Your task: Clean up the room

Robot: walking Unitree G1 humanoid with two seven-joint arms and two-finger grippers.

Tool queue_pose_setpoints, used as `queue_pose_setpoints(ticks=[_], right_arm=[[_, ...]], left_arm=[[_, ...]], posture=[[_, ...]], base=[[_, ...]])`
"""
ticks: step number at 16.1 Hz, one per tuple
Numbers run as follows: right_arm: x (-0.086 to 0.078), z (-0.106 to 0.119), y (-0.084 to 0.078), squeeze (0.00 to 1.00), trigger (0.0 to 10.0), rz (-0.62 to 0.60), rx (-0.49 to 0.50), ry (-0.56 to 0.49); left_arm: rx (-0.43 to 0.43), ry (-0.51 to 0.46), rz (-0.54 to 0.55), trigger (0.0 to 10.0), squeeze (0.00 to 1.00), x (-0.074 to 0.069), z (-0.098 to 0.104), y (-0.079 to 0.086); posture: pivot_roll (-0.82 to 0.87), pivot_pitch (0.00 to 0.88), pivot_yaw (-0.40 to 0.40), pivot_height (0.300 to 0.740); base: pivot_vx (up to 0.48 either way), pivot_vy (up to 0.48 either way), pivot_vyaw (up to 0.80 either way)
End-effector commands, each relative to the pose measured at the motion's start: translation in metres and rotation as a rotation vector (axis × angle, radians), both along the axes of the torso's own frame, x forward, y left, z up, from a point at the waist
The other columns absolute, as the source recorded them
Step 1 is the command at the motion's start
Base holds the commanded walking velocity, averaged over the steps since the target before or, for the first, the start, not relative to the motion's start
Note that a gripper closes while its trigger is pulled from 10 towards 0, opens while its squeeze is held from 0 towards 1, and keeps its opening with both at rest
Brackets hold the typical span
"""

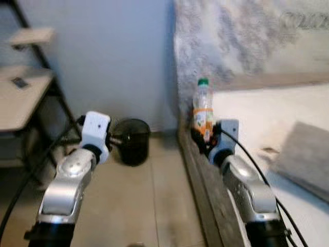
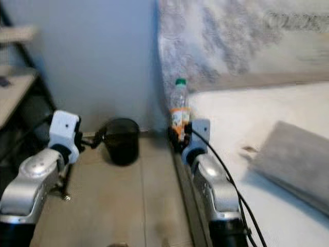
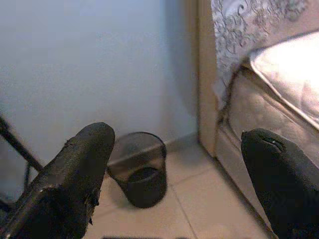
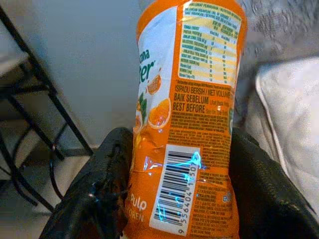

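A plastic bottle with a green cap and an orange label stands upright in my right gripper, which is shut on its lower half beside the bed's edge. The right wrist view has the bottle close up between both black fingers. My left gripper is held out over the tiled floor, open, with nothing between its fingers. Just beyond it a black mesh wastebasket stands on the floor against the blue wall; the left wrist view looks into the wastebasket.
A bed with a white mattress, a grey folded blanket and a patterned headboard is on the right. Its wooden side rail runs toward me. A black-framed shelf unit stands at the left. Beige floor tiles lie between.
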State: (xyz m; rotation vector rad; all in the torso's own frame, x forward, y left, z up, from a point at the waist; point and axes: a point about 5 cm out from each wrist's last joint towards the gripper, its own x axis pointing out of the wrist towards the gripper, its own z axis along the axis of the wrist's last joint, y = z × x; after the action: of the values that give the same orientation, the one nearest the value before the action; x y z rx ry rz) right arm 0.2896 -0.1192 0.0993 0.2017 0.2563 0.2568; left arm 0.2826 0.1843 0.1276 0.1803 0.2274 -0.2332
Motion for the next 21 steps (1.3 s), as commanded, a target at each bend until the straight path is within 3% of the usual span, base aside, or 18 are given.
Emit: queue_pose_setpoints(ticks=[1,11,13,15,18,21], right_arm=[[0.0009,-0.0018,-0.0126,0.00,10.0,-0.047,-0.026,-0.001],[0.0039,-0.0017,-0.0104,0.00,10.0,-0.040,-0.024,-0.008],[0.0045,-0.0010,-0.0095,0.00,10.0,-0.033,-0.039,-0.026],[0.0068,-0.0003,-0.0129,0.00,10.0,-0.046,-0.156,-0.069],[0.0075,0.0009,-0.0123,0.00,10.0,-0.041,-0.111,-0.077],[0.0079,0.0022,-0.0097,0.00,10.0,-0.049,-0.148,-0.099]], left_arm=[[-0.005,-0.007,-0.030,10.0,0.00,0.0014,0.0022,-0.0069],[-0.007,-0.007,-0.027,10.0,0.00,0.0038,0.0037,-0.0043],[-0.012,-0.006,-0.019,10.0,0.00,0.0046,0.0039,-0.0033],[-0.009,-0.015,-0.008,10.0,0.00,0.0056,0.0050,-0.0026],[0.006,-0.034,0.011,10.0,0.00,0.0069,0.0058,-0.0006],[-0.012,-0.039,0.020,10.0,0.00,0.0080,0.0056,-0.0007]], posture=[[0.10,0.000,0.024,0.740],[0.11,0.000,0.021,0.740],[0.11,0.000,0.023,0.740],[0.11,0.000,0.022,0.740],[0.11,0.000,0.022,0.740],[0.11,0.000,0.020,0.740]], base=[[0.315,0.000,0.00],[0.320,0.000,0.00],[0.351,0.000,0.00],[0.354,0.000,0.00],[0.346,0.000,0.00],[0.295,0.000,0.00]])
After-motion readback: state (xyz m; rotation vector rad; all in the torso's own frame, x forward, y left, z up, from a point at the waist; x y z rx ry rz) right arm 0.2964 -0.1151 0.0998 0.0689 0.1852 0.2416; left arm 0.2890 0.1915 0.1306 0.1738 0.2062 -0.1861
